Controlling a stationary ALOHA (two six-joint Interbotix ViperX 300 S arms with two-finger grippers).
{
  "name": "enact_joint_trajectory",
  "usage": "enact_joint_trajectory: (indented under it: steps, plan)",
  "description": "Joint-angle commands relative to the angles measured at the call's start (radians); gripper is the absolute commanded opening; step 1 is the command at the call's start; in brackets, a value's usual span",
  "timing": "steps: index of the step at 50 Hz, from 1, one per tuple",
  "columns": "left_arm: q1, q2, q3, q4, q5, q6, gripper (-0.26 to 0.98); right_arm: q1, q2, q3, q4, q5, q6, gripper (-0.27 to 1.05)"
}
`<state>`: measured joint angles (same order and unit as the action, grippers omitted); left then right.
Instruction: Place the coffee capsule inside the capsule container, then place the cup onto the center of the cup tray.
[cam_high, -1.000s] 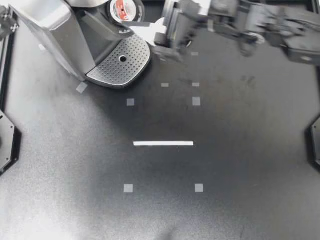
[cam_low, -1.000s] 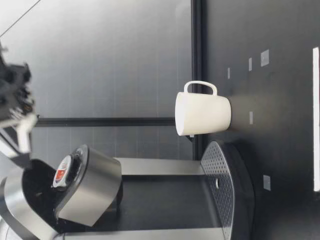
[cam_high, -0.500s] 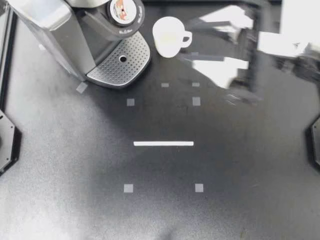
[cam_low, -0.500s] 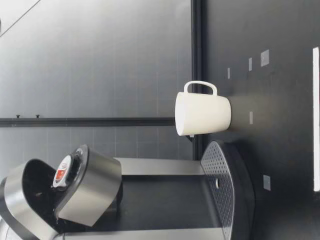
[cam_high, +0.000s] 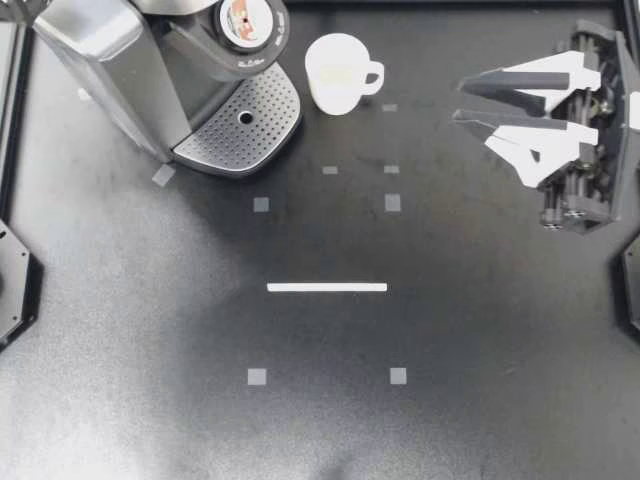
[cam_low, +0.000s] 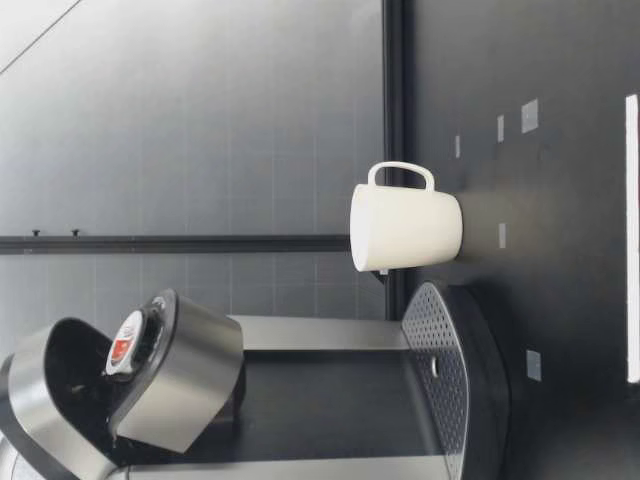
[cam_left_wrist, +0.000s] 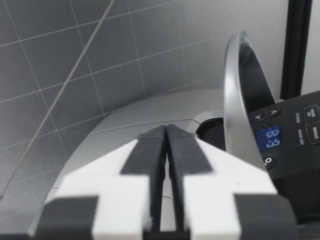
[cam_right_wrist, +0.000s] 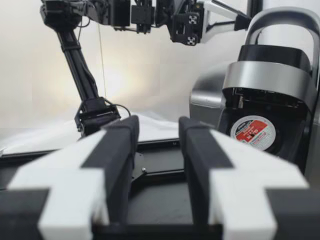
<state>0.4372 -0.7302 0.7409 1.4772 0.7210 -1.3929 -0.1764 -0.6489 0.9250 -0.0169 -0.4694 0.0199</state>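
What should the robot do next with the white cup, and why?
I'd guess my right hand should reach toward the cup. The capsule already sits in the capsule container, the cup stands on the table beside the cup tray, not on it, and that hand is open, empty and apart from it.

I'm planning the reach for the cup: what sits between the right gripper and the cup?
In the top view, only bare table with one small grey tape square lies between my right gripper and the cup.
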Motion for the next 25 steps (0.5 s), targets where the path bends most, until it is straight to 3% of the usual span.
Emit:
enact_joint_trajectory:
  steps: [1,25]
  plan:
    - [0.018,0.009,-0.008,0.006,-0.014,-0.006,0.11,0.005,-0.012,-0.009,0.000,-0.011,0.002,0.42]
    - [0.103,0.043,0.005,0.006,-0.181,-0.061,0.11,0.005,-0.020,-0.006,0.000,-0.020,0.002,0.42]
